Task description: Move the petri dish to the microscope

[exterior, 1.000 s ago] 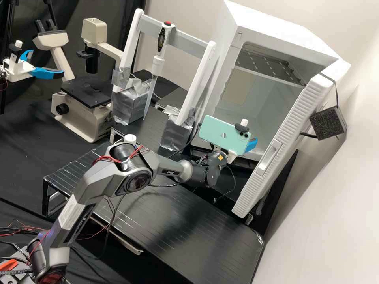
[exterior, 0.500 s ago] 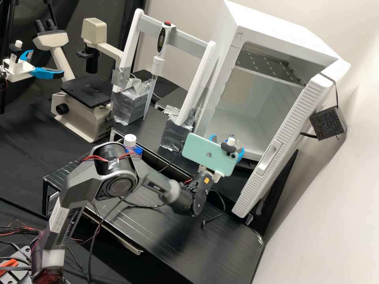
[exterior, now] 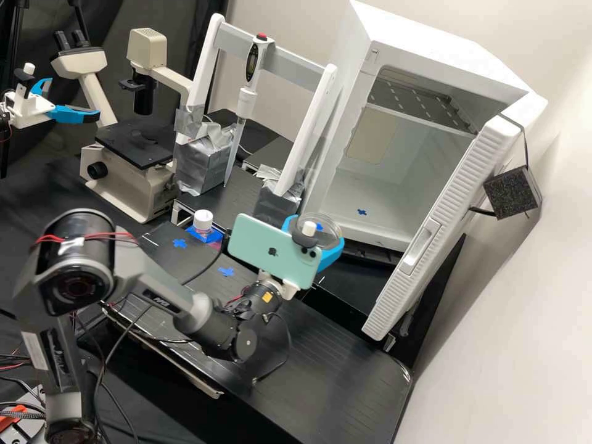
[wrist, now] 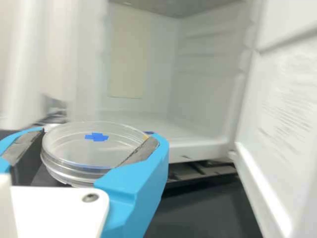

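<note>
One cabinet (exterior: 425,43), door (exterior: 444,240) open: its mouth is now free of the gripper. The arm (exterior: 213,320) has swung back from it over the last second, elbow folding in toward the base. Microscope (exterior: 132,185) unmoved, across the bench from the cabinet; its stage (exterior: 139,145) is where the dish should end up, I judge. Gripper (exterior: 319,228) is out in front of the cabinet, in the air, fingers (wrist: 141,181) closed in on the dish's sides. Dish (wrist: 84,161) is pinched between them, roughly level, blue mark (wrist: 96,137) on it.

Also changed: the cross (exterior: 362,212) on the cabinet floor is uncovered, as are two crosses on the bench near the bottle (exterior: 203,219), where the arm was in the way.

Meaning: pick-up looks done, carry is underway, placing remains. Next, probably: turn toward the microscope, dish kept flat, past the pipette (exterior: 248,102) and its stand. Risk: lid sliding if tilted, or a knock on the stand.
</note>
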Robot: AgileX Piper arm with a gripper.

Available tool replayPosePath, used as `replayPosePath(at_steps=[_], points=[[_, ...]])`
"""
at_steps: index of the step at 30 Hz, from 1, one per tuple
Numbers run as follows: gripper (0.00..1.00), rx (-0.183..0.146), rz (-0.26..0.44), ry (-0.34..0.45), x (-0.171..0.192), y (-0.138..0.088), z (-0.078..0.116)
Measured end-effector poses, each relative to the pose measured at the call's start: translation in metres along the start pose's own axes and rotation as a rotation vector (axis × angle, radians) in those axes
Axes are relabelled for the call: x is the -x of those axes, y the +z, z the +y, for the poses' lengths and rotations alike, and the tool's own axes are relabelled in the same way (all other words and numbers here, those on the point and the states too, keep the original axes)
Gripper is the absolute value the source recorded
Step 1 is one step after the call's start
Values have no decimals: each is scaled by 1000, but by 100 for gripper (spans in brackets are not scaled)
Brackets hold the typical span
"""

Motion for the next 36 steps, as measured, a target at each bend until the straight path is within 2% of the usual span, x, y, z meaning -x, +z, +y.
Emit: replayPosePath(at_steps=[5,8,11,17,22,28,32,36], points=[[0,48,39,22,25,-33,-8],[0,78,88,28,38,-56,-17],[0,111,178,29,50,-81,-27],[0,126,334,-12,62,-114,-45],[0,98,481,-80,61,-137,-56],[0,67,636,-154,49,-162,-59],[0,21,753,-234,34,-184,-67],[0,-18,790,-323,19,-207,-80]])
